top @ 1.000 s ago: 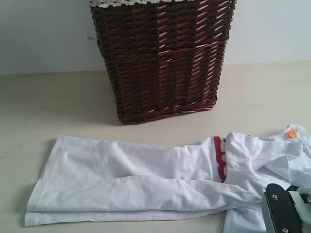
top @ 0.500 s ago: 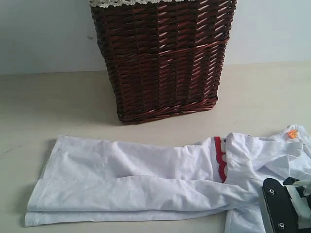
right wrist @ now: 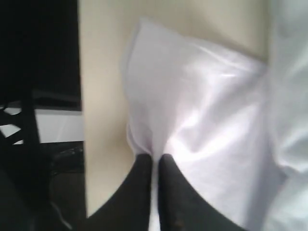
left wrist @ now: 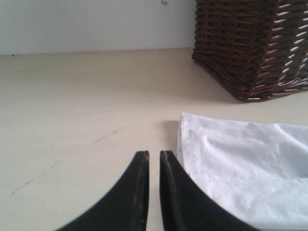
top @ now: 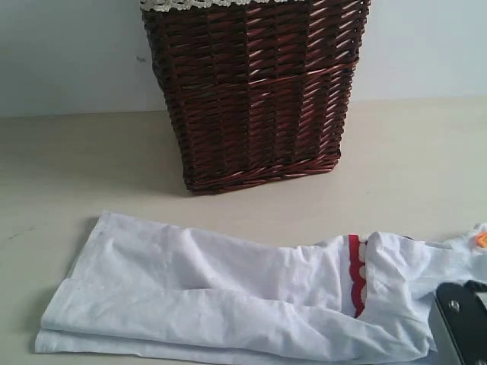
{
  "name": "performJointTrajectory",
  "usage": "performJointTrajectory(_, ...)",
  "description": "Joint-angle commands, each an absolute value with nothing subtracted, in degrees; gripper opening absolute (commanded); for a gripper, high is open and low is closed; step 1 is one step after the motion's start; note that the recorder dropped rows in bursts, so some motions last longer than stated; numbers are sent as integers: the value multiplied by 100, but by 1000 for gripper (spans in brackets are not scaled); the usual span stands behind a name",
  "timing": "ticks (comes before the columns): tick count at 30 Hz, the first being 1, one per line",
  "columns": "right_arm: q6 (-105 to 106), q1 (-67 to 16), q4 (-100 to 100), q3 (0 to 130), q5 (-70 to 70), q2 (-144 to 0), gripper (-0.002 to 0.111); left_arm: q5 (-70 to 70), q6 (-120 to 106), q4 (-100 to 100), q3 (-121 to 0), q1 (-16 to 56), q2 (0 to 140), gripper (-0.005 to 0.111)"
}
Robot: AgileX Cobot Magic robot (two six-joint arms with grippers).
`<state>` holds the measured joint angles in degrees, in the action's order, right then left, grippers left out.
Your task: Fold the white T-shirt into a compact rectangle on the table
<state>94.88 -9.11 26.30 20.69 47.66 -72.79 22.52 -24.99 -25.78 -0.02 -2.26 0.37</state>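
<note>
The white T-shirt (top: pixel 205 296) lies lengthwise on the table (top: pixel 61 175), folded into a long band, with a red scalloped trim (top: pixel 355 274) near its right end. My right gripper (right wrist: pixel 155 159) is shut on a fold of the white T-shirt (right wrist: pixel 202 110) and has it lifted slightly; in the exterior view its black body (top: pixel 460 323) shows at the bottom right corner. My left gripper (left wrist: pixel 154 156) hovers well above the table (left wrist: pixel 72 96), pointing nearly level. Its fingers stand nearly together with nothing between them. It does not show in the exterior view.
A dark brown wicker basket (top: pixel 255 91) with white lace trim stands behind the shirt, also seen in the left wrist view (left wrist: pixel 250 43). A small orange tag (top: pixel 481 239) sits at the shirt's right end. The right wrist view shows the table's edge with dark space (right wrist: pixel 38 96) beyond.
My right gripper has shut on the shirt's right end and moved right and toward the front edge. The shirt has been dragged a little to the right with it. The left gripper is unchanged.
</note>
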Motion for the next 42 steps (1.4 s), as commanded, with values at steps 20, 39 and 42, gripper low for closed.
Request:
performJointTrajectory(20,8411,-896,2709,3477,1987,-7622,0,2226,-2502,-2583,0,-217,0,11)
performJointTrajectory(39,6440,-896,3000,3487,-872,-8814,48,2226,-2502,-2583,0,-217,0,11)
performJointTrajectory(42,6439,-896,2915,3594,-459,-8689,43,2226,-2502,-2583,0,-217,0,11)
